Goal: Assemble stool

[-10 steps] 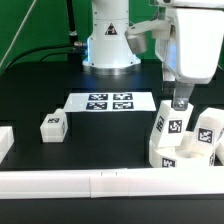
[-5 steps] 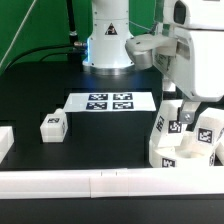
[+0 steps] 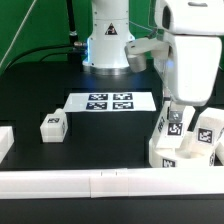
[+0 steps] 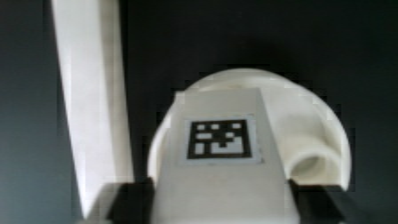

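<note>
Here, gripper [image 3: 176, 104] over upright tagged leg [image 3: 172, 128], fingers [image 4: 121, 206] either side, unclear if clamped or w/ gap

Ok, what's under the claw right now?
A tagged white leg sits right below the claw, standing on the seat drum. The leg's base and its joint with the drum are hidden, and so is whether the claw grips it.

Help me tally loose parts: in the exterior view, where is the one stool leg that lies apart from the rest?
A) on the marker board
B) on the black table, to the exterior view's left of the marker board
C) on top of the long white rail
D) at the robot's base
B: the lone leg rests on the bare black table, to the exterior view's left of the marker board and clear of it.
</note>
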You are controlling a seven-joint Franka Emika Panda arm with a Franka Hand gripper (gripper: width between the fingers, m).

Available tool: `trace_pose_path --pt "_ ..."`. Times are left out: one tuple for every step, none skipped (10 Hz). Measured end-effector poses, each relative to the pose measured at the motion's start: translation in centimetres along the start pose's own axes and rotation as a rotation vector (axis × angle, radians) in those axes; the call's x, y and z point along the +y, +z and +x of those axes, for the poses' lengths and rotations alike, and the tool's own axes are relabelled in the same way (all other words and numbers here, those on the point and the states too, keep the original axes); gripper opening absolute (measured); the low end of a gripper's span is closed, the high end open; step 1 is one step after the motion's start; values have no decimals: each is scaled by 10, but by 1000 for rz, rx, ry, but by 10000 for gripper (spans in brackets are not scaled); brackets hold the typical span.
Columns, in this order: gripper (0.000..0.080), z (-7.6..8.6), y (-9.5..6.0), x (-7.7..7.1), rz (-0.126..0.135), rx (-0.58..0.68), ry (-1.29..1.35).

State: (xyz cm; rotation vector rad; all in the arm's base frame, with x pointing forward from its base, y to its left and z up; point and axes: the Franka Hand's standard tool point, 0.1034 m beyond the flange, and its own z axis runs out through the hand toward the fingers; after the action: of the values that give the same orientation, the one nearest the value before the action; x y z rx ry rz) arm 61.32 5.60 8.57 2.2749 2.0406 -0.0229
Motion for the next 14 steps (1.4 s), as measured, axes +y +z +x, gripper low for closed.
trace_pose_path --pt "335 0 0 0 0 0 61" --pt "335 0 0 0 0 0 110" --pt "335 0 0 0 0 0 202" --pt "335 0 1 1 -1 6 341" --pt "335 1 1 1 6 8 493" --pt "335 2 1 2 19 10 629" --pt "337 5 2 3 33 18 769" --pt "337 8 2 4 40 24 865" --pt "337 8 2 7 44 36 962" --pt "337 6 2 8 64 56 1037" --pt "337 7 2 8 67 55 1107" --pt "337 7 2 7 68 54 1132" --pt "337 7 2 7 73 53 1216" --pt "337 8 2 7 75 52 1274"
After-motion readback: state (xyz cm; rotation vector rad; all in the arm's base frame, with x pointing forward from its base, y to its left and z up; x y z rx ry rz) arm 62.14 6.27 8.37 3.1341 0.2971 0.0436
